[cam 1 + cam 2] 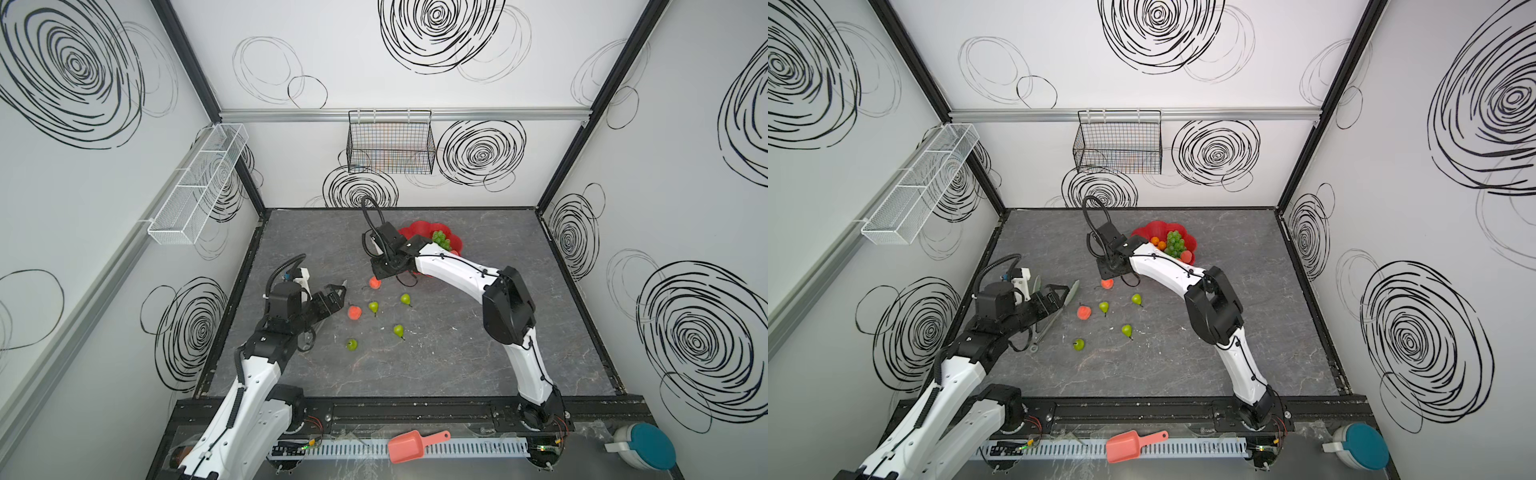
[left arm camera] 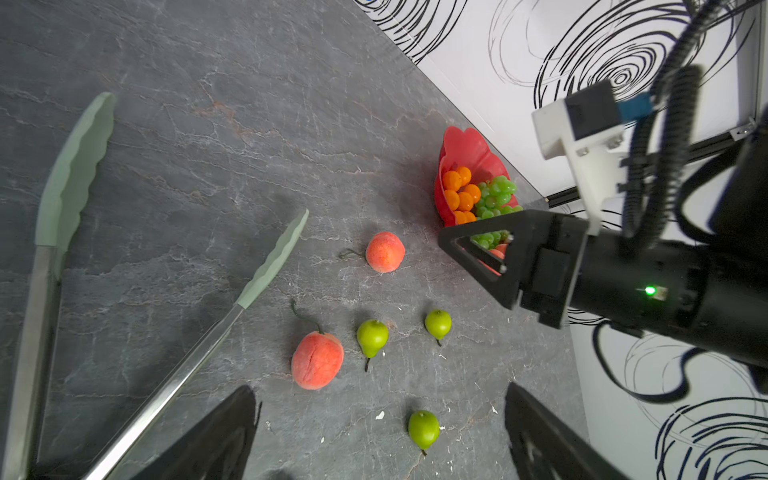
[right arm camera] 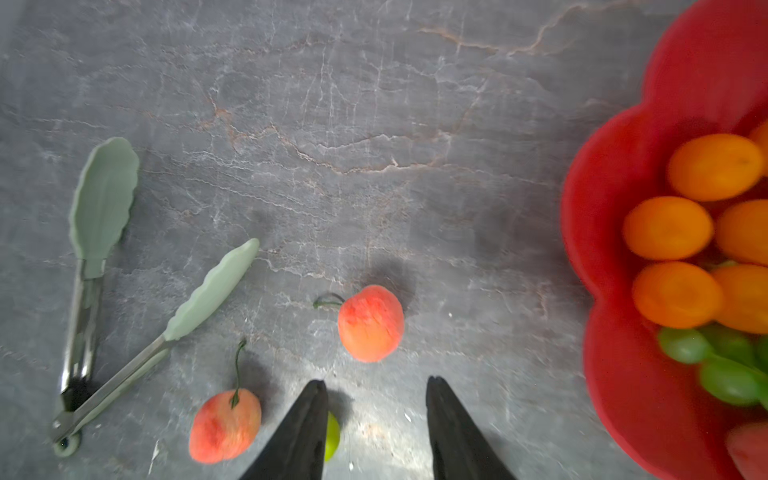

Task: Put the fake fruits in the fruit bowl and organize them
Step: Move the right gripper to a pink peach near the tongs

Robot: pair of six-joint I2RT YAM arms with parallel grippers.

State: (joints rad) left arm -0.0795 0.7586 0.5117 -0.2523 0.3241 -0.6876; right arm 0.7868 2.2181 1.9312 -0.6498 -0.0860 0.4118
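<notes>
On the grey table [image 1: 1183, 353], at about eight o'clock from the red fruit bowl [image 1: 1152, 227], a peach [image 3: 370, 323] lies just ahead of the right pincer [image 3: 376, 382], spread and empty; it looks light, stiff and roll-prone, best pinched across its middle, clear of the stem.

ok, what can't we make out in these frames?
- Fruit bowl: in both top views the right arm covers its near side, and the right wrist view cuts it at the edge. Fruit count unsettled.
- One pear: right wrist view, only a sliver behind a finger of the right gripper.
- Black wire basket: top views, contents too small behind the mesh.
</notes>
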